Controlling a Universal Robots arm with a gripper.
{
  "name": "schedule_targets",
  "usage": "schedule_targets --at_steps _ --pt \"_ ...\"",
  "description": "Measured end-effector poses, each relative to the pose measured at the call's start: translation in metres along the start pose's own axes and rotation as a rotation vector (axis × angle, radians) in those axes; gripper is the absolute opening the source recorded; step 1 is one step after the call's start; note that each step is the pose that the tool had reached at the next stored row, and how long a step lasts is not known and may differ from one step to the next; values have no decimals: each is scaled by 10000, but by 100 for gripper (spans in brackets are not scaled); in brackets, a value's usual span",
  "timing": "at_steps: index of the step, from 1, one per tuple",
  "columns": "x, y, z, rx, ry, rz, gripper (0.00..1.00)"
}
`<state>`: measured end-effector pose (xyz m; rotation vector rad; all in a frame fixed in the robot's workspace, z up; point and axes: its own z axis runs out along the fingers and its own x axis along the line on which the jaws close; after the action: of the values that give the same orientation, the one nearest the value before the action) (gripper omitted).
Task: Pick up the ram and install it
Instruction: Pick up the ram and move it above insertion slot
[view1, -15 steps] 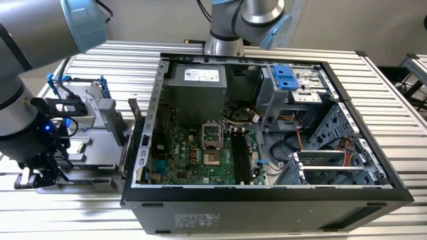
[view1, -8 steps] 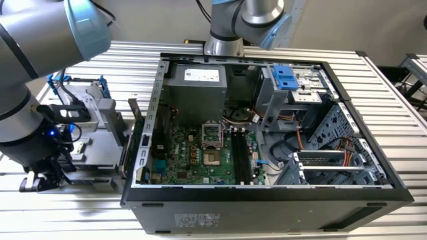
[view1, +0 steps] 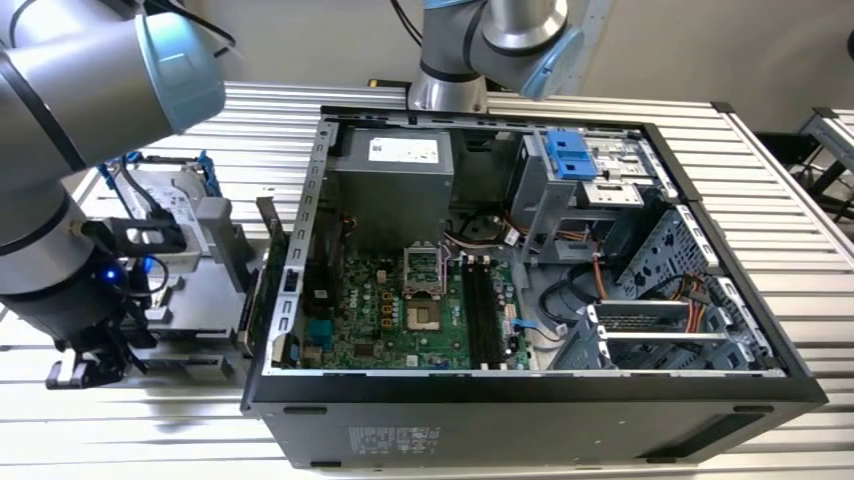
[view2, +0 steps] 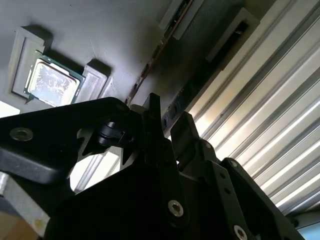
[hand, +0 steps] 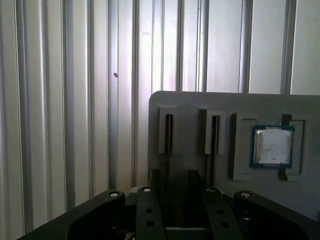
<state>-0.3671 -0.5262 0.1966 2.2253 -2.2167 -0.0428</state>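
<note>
While the ram (hand: 168, 131) stands on edge in the slot of the grey holder (hand: 200, 102) that lies farther from the CPU chip (hand: 272, 146), my fingers (hand: 155, 195) are spread, one on each side of the stick. I judge that they are not yet pressing on it. A second thin stick (hand: 214, 135) stands in the neighbouring slot, between the ram and the chip. In the exterior view my fingers (view1: 83, 372) hang low at the holder on the ribbed metal surface (view1: 160, 430), to the exterior view's left of the open computer case (view1: 534, 410) and well apart from the memory slots (view1: 487, 310) on its board.

Hazards, as I judge them:
- (a) The ram appears nearer one finger than the other, so closing could push it against the slot wall and tilt it before both fingers meet it.
- (b) A pinch landing on the raised chips rather than the flat board could slip.
- (c) A stick held askew could bind in its slot and drag the holder across the surface.
- (d) The finger on the chip's side stands near the second stick and could nudge it.
</note>
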Motion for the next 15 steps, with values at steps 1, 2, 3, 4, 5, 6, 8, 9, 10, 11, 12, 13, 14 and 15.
schedule_targets --at_steps 1,2,3,4,5,6,8,9,10,11,12,13,14,15 --pt "0 0 5 0 0 0 100" --pt "0 0 9 -1 1 1 100" --pt "0 0 9 -1 1 1 100" --pt "0 0 9 -1 1 1 100" --pt "0 0 10 -1 1 1 100" --pt "0 0 11 0 -1 1 100" --pt "0 0 11 0 0 1 100" --pt "0 -1 11 0 0 1 100" --pt "0 0 11 0 0 1 100" --pt "0 -1 12 0 0 0 100" --pt "0 0 12 0 0 1 100" --pt "0 0 12 -2 -1 1 0" --pt "0 0 12 -3 0 1 0" --pt "0 0 12 -5 0 1 0"
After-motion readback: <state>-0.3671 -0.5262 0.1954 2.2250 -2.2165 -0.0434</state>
